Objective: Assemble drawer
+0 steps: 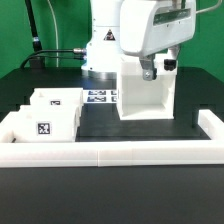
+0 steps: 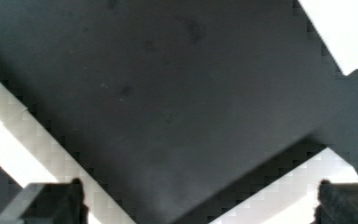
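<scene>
A tall white drawer housing (image 1: 146, 95) stands upright on the dark table at the exterior view's right of centre. My gripper (image 1: 157, 68) hangs in front of it. A white drawer box (image 1: 55, 115) with black marker tags sits at the exterior view's left. In the wrist view my gripper (image 2: 197, 206) is wide open with nothing between the fingertips (image 2: 51, 205); only dark surface and white part edges (image 2: 286, 172) lie below it.
A white U-shaped fence (image 1: 110, 150) runs along the front and sides of the work area. The marker board (image 1: 100, 97) lies flat behind, near the robot base (image 1: 100, 50). Black cables hang at the back left.
</scene>
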